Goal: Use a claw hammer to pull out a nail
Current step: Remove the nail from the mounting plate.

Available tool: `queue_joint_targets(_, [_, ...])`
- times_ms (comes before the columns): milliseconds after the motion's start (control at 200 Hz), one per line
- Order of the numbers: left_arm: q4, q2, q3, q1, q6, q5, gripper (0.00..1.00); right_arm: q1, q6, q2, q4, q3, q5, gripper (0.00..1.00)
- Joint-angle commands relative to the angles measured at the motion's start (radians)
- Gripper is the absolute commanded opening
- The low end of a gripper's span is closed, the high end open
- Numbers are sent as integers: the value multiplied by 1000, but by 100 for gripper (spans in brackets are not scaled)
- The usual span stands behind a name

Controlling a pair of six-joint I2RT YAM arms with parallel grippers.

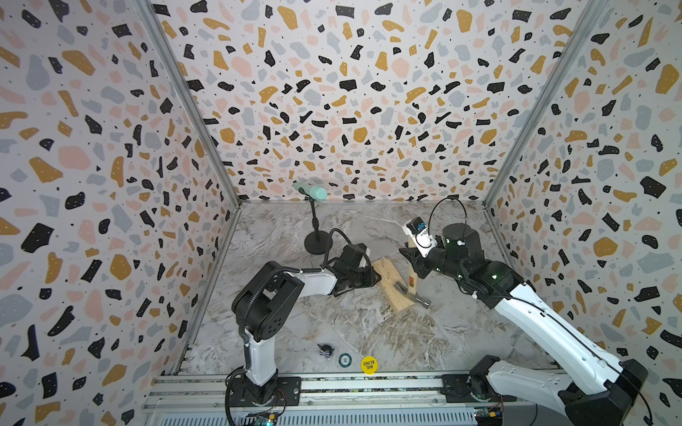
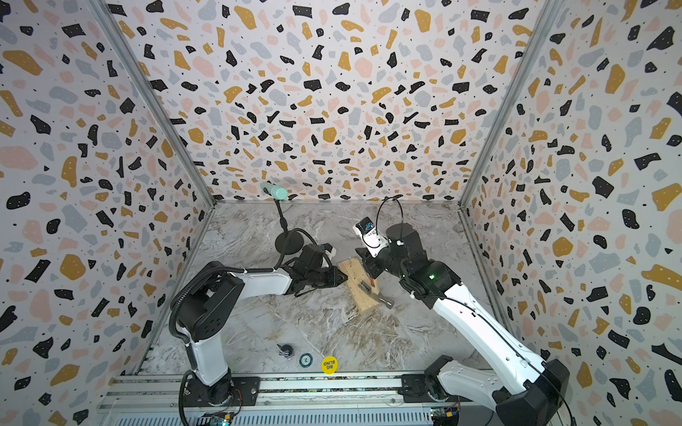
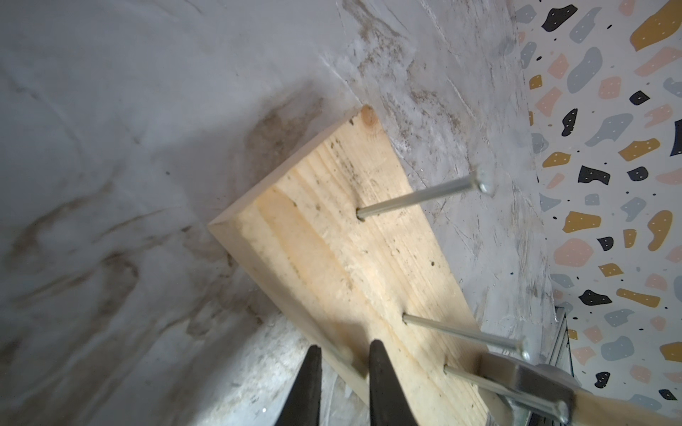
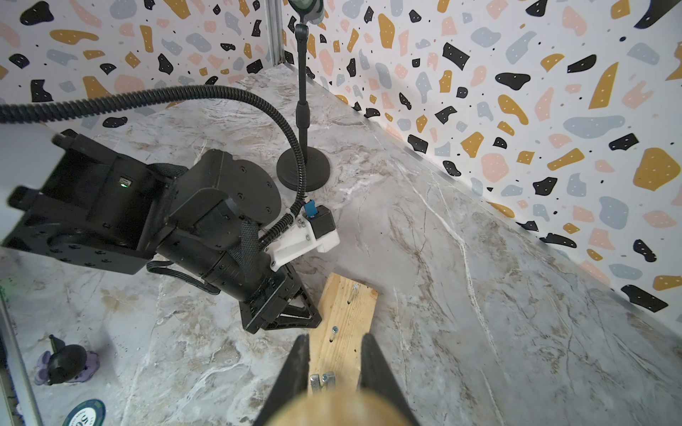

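Right gripper (image 4: 335,336), clamped on the end of the hammer (image 4: 332,407) handle. The handle's long axis runs steeply down to the claw, which straddles the nail (image 3: 465,374) just under its head; the nail stands in the block (image 3: 332,239). Left gripper (image 3: 346,345) pinches the block's edge, apparently steadying it; levering likely falls to the right arm.

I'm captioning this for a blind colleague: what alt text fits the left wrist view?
The steel head of the claw hammer is hooked around the nail, one of several long nails standing out of a pale wood block on the marbled table. The left gripper rests its dark tips at the block's edge.
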State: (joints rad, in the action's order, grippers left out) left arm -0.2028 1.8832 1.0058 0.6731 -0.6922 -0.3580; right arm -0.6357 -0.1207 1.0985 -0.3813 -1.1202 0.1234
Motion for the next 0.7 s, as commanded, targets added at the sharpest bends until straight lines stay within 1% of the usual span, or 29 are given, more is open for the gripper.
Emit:
queue_joint_targets(0, [-17,19,-15,-6,1,-11,20,2,-4,-25,115,-51,8,0])
queue_joint_targets(320, [-17,17,-15,-6,1,-11,19,19,-2,-27,150,-34,14,0])
queue_joint_targets(696, [-18,20,-14,-6,-4,-12,19,77,20,-32,198,-13,93,0])
